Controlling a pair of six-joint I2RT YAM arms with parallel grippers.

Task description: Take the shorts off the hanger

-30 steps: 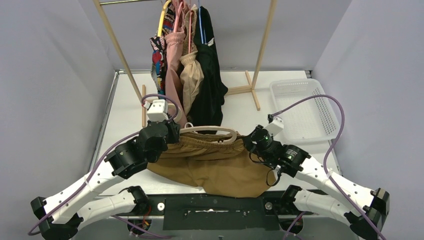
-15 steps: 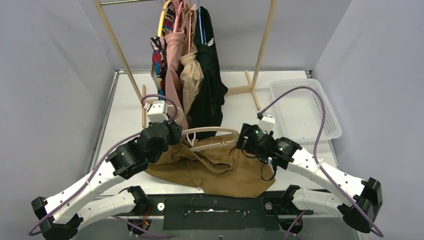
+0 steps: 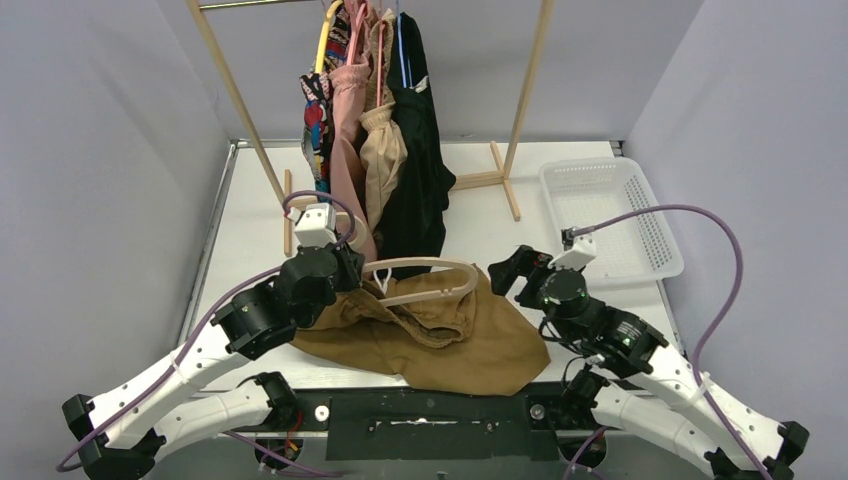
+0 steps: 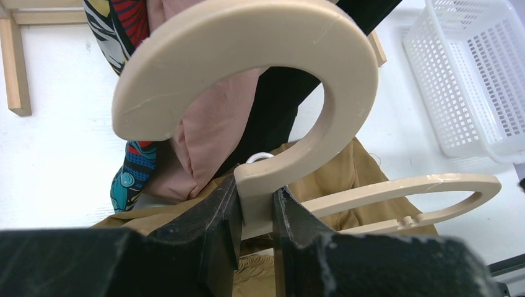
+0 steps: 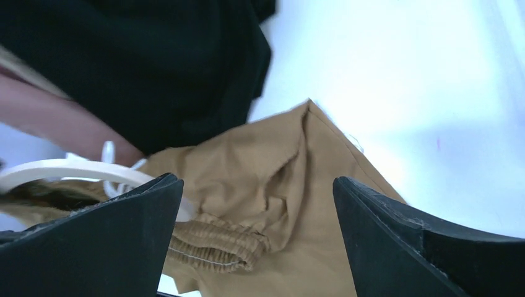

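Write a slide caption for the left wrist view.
Left gripper clamps the beige hanger by its neck, over the tan-brown shorts.

I'm working inside plain booth, pale grey walls (image 3: 90, 150) closing in at left, right and back of frame. White table (image 3: 250, 230) is filling centre under me. Wooden rack (image 3: 237, 100) is standing at upper middle, its posts slanting across frame and its feet resting on tabletop, grey rail (image 3: 250, 4) crossing top edge. White mesh basket (image 3: 620, 235) is sitting at right. Black plate (image 3: 440, 412) is lying along bottom edge. Soft even light is falling everywhere.
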